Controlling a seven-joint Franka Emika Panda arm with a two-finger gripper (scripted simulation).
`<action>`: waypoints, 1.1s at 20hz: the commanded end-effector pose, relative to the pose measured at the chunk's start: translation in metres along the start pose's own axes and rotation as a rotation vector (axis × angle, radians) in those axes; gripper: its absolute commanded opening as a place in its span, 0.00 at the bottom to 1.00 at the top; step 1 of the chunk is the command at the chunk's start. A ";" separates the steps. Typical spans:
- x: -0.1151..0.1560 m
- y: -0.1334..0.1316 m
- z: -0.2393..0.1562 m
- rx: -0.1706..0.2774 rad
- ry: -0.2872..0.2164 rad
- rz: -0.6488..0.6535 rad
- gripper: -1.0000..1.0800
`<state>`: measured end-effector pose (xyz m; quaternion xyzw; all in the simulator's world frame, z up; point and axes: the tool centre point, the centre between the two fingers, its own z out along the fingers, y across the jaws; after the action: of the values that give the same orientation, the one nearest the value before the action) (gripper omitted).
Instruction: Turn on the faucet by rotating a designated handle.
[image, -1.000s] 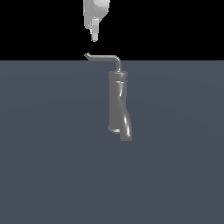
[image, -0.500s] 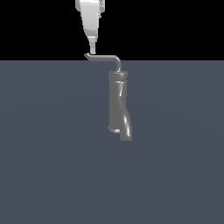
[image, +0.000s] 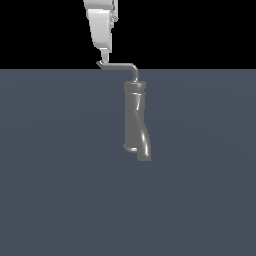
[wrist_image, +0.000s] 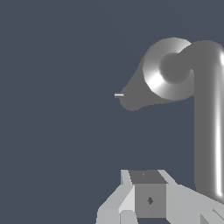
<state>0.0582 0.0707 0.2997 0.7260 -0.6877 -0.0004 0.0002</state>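
Nearest in the exterior view: a broad slate-grey desk (image: 55, 190), filling the lower part of the frame. Midway back, slightly toward the exterior view's right: the faucet (image: 136, 120), glossy grey, thick and slightly twisted, collar ring near its far end, short bent spout end toward the camera. Beyond the collar: the handle (image: 120, 65), a thin rod rising from the faucet's far end, bending in an L and running toward the exterior view's left to a small upturned hook. Farthest, against the black background: the white end effector (image: 104, 56), pointing down, fingertips right at the hooked tip, apparently touching it. Finger gap not resolvable here; state of the fingers: cannot tell.

Only in the wrist view: the faucet (wrist_image: 168, 72) seen end-on as a shiny ring with a dark centre, the handle (wrist_image: 209, 122) as a thick bright-edged bar running alongside the end effector (wrist_image: 148, 192); grey finger blocks close together, with nothing visibly between them.
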 end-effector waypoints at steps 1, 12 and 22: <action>0.000 0.000 0.000 0.001 0.000 0.003 0.00; -0.002 0.025 0.000 0.000 0.000 0.002 0.00; -0.003 0.055 0.000 0.001 0.000 0.002 0.00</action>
<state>0.0109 0.0693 0.2995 0.7243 -0.6895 0.0018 -0.0028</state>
